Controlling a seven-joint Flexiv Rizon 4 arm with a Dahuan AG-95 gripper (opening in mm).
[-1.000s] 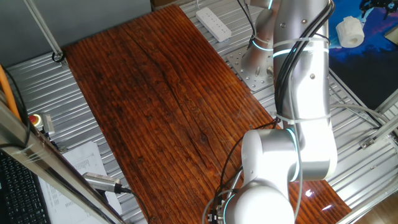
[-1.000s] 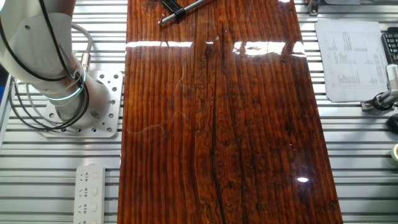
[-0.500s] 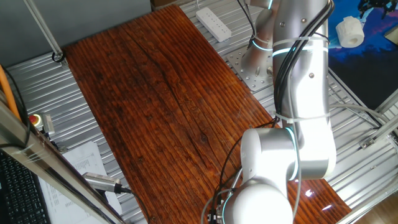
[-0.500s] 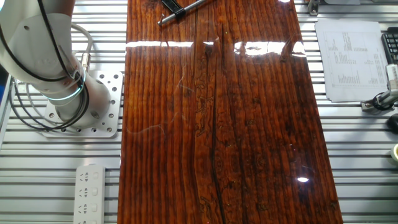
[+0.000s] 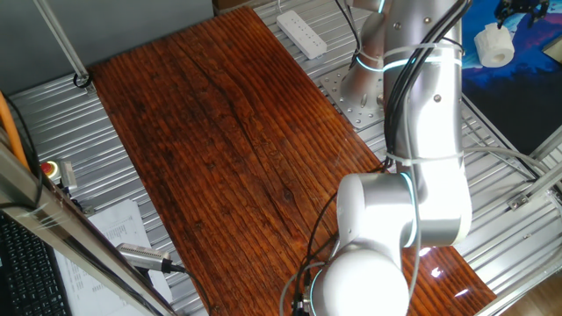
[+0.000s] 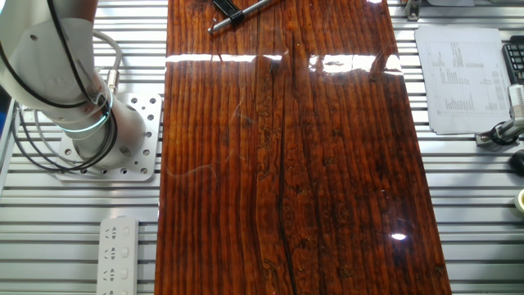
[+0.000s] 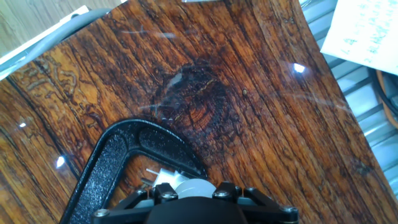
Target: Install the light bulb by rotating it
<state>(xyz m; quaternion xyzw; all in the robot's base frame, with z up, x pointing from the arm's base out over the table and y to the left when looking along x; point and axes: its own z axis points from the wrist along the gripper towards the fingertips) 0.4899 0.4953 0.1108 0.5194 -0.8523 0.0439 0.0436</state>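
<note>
Only in the hand view can the work itself be seen. At the bottom edge the claw [image 7: 193,198] is pointed down over the bench [image 7: 249,93], its dark housing filling the frame's lower middle, with several screw heads visible on top. Just beyond it a sliver of white, rounded material is glimpsed, and this is judged to be the bulb [image 7: 191,185]; its screw base cannot be made out. Whether the fingers are closed on it or merely poised over it cannot be told, since the fingertips are hidden under the housing.

A black clamp [image 7: 124,162] is laid around that spot, its C-shaped frame curving from the lower left up and over towards the white piece. It is probably placed there to hold the socket fixed to the wood, so that a twist is passed into the thread and not into a sliding fixture. The socket itself is only partly visible.

From the two fixed cameras little is added. In one, the arm [image 5: 413,175] is folded low over the near end of the bench, the hand cut off by the frame. In the other, only the arm's base, the wood and part of the clamp are shown, with a printed sheet [image 6: 463,78] and a power strip [image 6: 119,254] lying off to the sides.
</note>
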